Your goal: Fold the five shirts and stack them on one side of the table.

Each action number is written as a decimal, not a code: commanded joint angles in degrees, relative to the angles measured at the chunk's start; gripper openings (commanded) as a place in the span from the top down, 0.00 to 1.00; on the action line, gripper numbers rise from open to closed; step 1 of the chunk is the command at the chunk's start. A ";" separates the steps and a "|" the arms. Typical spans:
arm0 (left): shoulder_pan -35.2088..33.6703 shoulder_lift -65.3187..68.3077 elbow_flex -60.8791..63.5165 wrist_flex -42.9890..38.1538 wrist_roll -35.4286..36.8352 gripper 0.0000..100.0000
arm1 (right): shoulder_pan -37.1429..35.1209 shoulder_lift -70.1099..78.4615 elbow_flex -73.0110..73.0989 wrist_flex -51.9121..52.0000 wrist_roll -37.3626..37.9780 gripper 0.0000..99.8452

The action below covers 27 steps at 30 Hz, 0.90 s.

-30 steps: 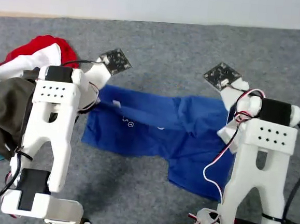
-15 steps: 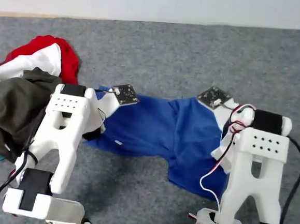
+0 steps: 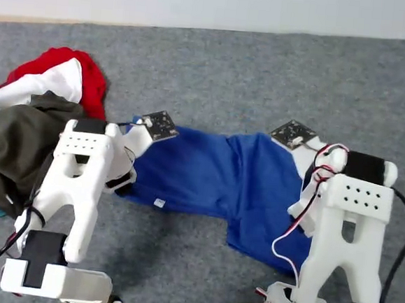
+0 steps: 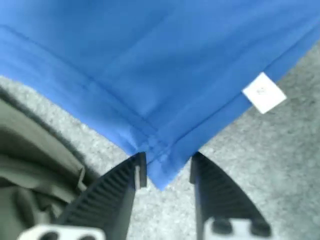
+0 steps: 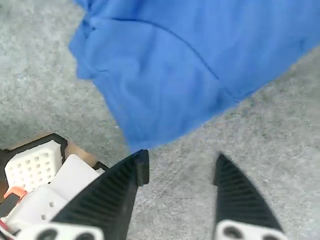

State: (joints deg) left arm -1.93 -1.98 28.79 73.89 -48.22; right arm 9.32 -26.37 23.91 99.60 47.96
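Blue shirt (image 3: 207, 176) lies wrinkled and partly folded mid table (image 3: 229, 76), with a white tag (image 4: 263, 93) at the hem. Left gripper (image 4: 165, 170) is released, jaws straddling a shirt corner. The right gripper (image 5: 180, 165) is released just beside the shirt's edge.

Left arm (image 3: 81, 177): bending forward and down.
Left end effector (image 4: 165, 172): pointing downward, jaws standing slightly parted.
Right arm (image 3: 348, 212): leaning forward alongside.
Right end effector (image 5: 180, 172): hanging low, jaws gaping wide.
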 commanded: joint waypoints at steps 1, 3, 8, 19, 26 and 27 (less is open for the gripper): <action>-0.79 -2.46 -4.00 -0.79 -0.26 0.84 | 1.98 -1.63 -6.59 -0.75 0.09 0.75; -0.88 -2.11 -6.64 -2.02 1.32 0.84 | 1.98 -1.54 -7.82 -4.70 -0.35 0.75; -0.44 -1.85 -9.45 -15.91 21.89 0.84 | 0.84 3.03 -7.82 -19.65 -9.23 0.83; 5.27 7.47 -10.07 -28.57 39.74 0.99 | -4.44 23.34 -8.00 -38.02 -11.08 0.99; 5.63 23.21 -21.23 -30.07 45.54 0.99 | -4.09 34.51 -8.00 -48.40 -11.08 0.99; 5.54 24.62 -24.13 -27.25 45.36 0.99 | -4.09 36.18 -8.00 -49.27 -11.08 0.99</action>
State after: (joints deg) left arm 3.25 20.26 12.62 43.12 -4.09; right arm 5.36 7.30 18.99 53.54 37.58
